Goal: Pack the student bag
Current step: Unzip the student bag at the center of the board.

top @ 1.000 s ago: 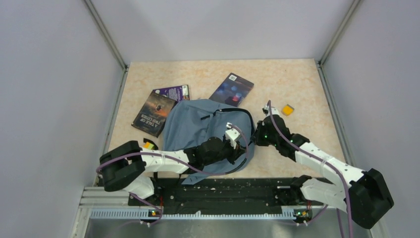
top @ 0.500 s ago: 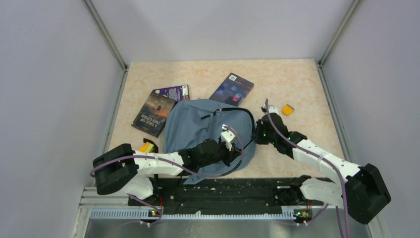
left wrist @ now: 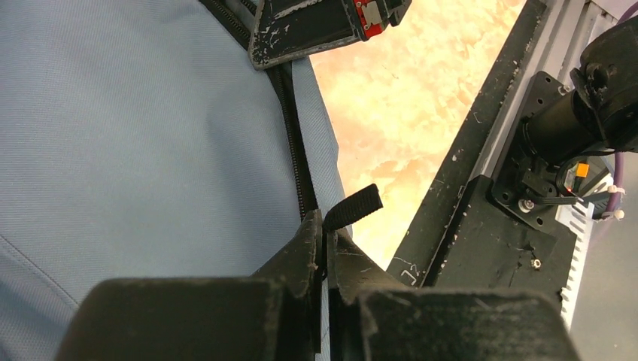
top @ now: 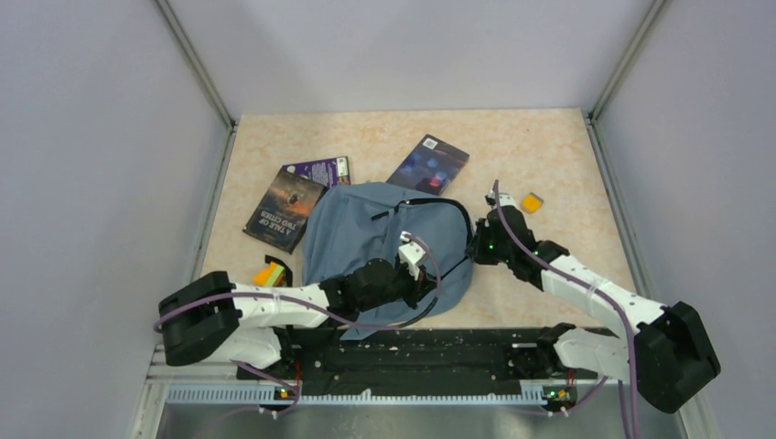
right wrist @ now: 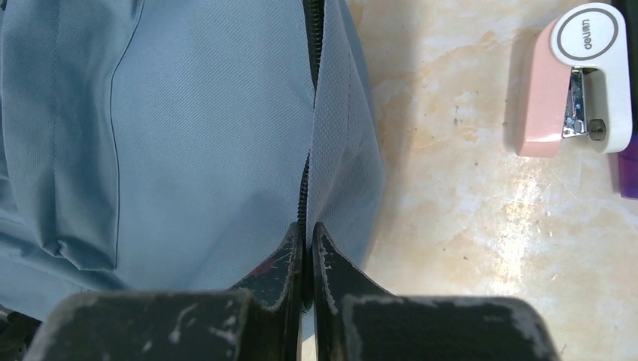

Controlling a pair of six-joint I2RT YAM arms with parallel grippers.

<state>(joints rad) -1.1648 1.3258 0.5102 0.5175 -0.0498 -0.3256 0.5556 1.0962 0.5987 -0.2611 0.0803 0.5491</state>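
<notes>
The grey-blue student bag point(top: 366, 238) lies flat mid-table. My left gripper point(top: 426, 283) is at its near right edge. In the left wrist view my left gripper point(left wrist: 325, 229) is shut on the black zipper pull tab point(left wrist: 353, 207), next to the black zipper point(left wrist: 297, 150) on the bag's fabric point(left wrist: 135, 135). My right gripper point(top: 474, 247) is at the bag's right side. In the right wrist view my right gripper point(right wrist: 307, 235) is shut on the bag's edge at the zipper line point(right wrist: 310, 113). The bag's inside is hidden.
Three books lie behind the bag: "A Tale of Two Cities" point(top: 285, 210), a purple one point(top: 320, 170) and a dark blue one point(top: 428, 165). An orange block point(top: 531, 202) is at the right, a yellow-orange item point(top: 268, 273) at the left. A pink-white stapler point(right wrist: 575, 83) lies beside the bag.
My left gripper has slid left and nearer along the bag's right edge with the zipper tab in it. The right gripper has hardly moved.
</notes>
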